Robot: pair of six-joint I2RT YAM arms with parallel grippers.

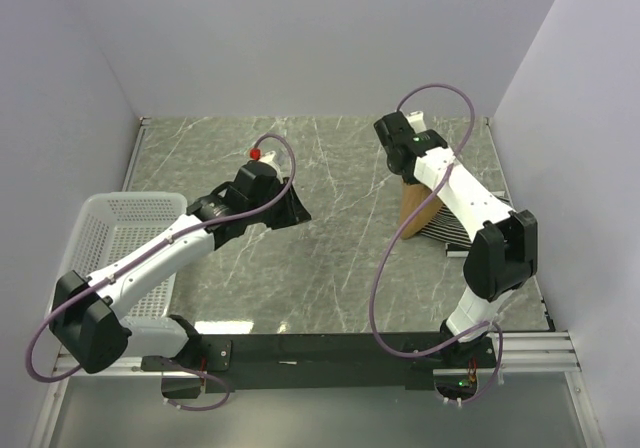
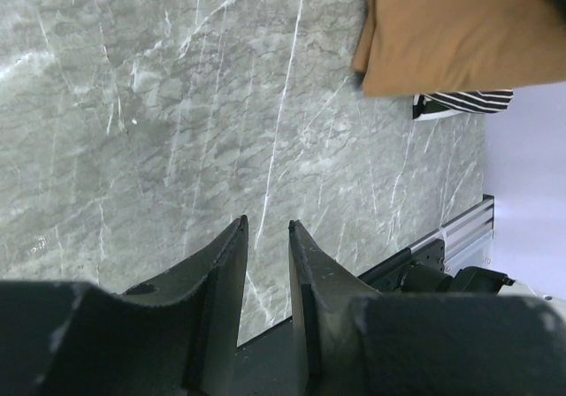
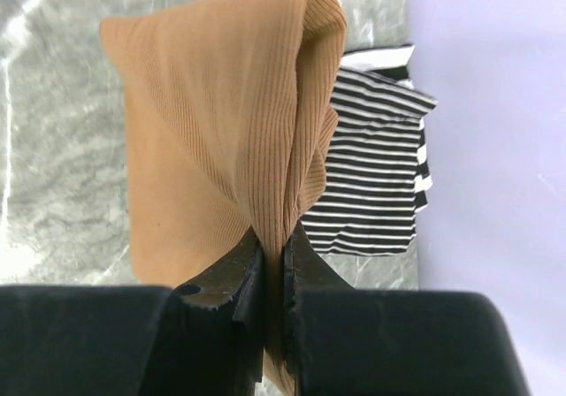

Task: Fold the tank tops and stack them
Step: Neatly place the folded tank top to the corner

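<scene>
My right gripper (image 3: pixel 274 241) is shut on a fold of the plain tan-brown tank top (image 3: pixel 212 122), which hangs from it bunched and doubled over. In the top view this tan top (image 1: pixel 416 211) dangles below the right gripper (image 1: pixel 408 180) at the table's right side. Partly under it, a folded black-and-white striped tank top (image 3: pixel 376 171) lies flat by the right wall, also seen as the striped top (image 1: pixel 452 232). My left gripper (image 2: pixel 267 223) is open with nothing between its fingers, hovering over bare marble mid-table, left gripper (image 1: pixel 293 208). The tan top (image 2: pixel 460 25) shows far ahead of it.
A white mesh basket (image 1: pixel 100 203) stands at the table's left edge beneath the left arm. Grey walls close in the left, back and right sides. The black mounting rail (image 1: pixel 330 348) runs along the near edge. A red cable clip (image 1: pixel 255 154) sits above the left wrist.
</scene>
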